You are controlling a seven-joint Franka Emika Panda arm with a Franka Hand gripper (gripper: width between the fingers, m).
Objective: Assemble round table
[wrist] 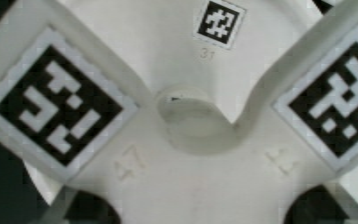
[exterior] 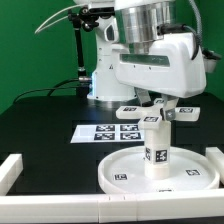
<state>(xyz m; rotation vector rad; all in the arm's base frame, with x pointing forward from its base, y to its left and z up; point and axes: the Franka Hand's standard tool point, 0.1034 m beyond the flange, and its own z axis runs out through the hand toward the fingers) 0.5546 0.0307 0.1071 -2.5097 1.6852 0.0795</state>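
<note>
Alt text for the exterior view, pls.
A white robot arm's gripper is down at a flat cross-shaped base over a short cylinder leg, which stands upright on a rimmed round disc on a black table. The marker board lies behind it.

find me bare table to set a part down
Bare black table on the exterior view's left, bordered by the marker board, the disc and the left border block. Crowded at the disc's middle: leg, base and gripper, one above another.

You're looking at smooth white plastic on the disc [exterior: 120,178], leg [exterior: 157,135] and cross-shaped base [wrist: 179,150], with matt printed tags [wrist: 55,90]; your table [exterior: 45,125] is matt black.
</note>
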